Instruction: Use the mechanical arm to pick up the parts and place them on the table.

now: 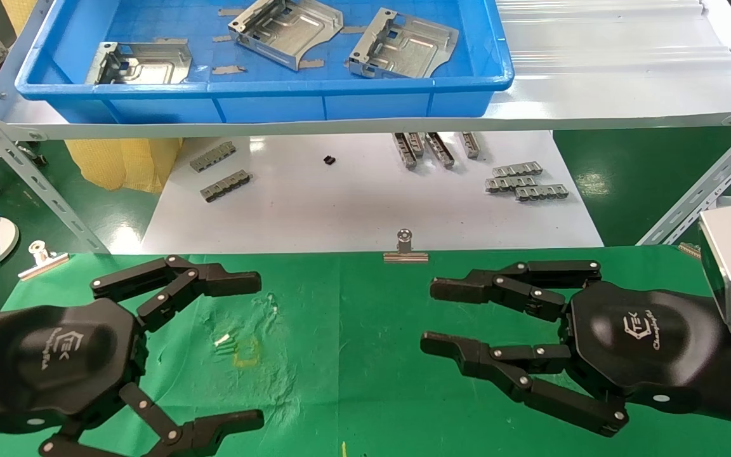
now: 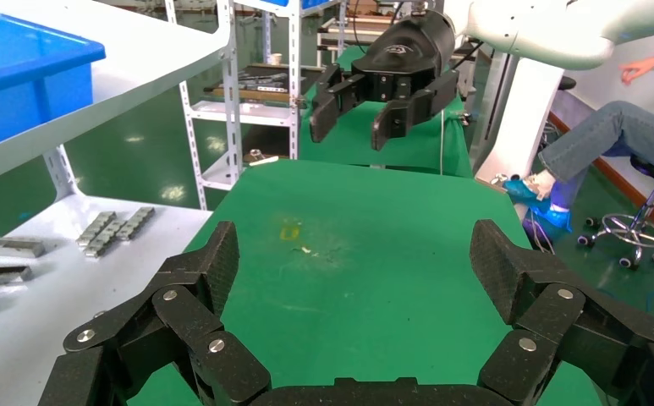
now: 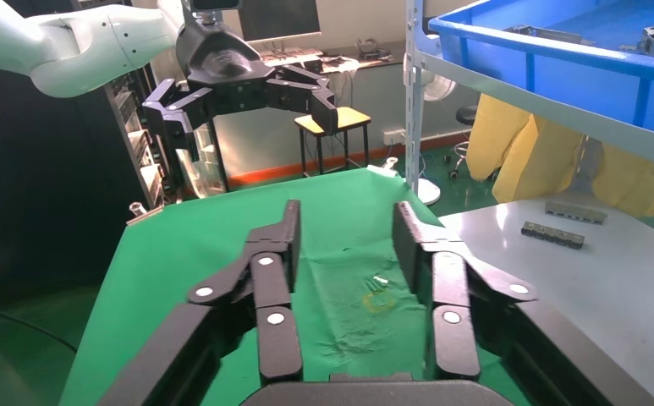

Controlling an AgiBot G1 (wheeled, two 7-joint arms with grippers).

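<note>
Now both grippers, left gripper (image 1: 257, 349) open and right gripper (image 1: 432, 317) partly closed, hover over the table (image 1: 353, 381).

Wide bench (image 1: 403, 381) draped in wrinkled bright green cloth, held by a silver binder clip (image 1: 405, 247) at the far edge and another binder clip (image 1: 42, 257) at the left corner. Yellowish ring mark (image 1: 246, 351) and small pale scraps (image 1: 224, 343) left of centre.

A glossy dark green floor (image 1: 632, 165) reflects overhead light beneath the white metal shelf (image 1: 619, 63). Yellow sacks (image 1: 121, 162) slump behind that shelf's left leg; a yellow-seated stool (image 3: 333, 125) stands beyond it, and a seated person (image 2: 611, 144) waits well off from it
</note>
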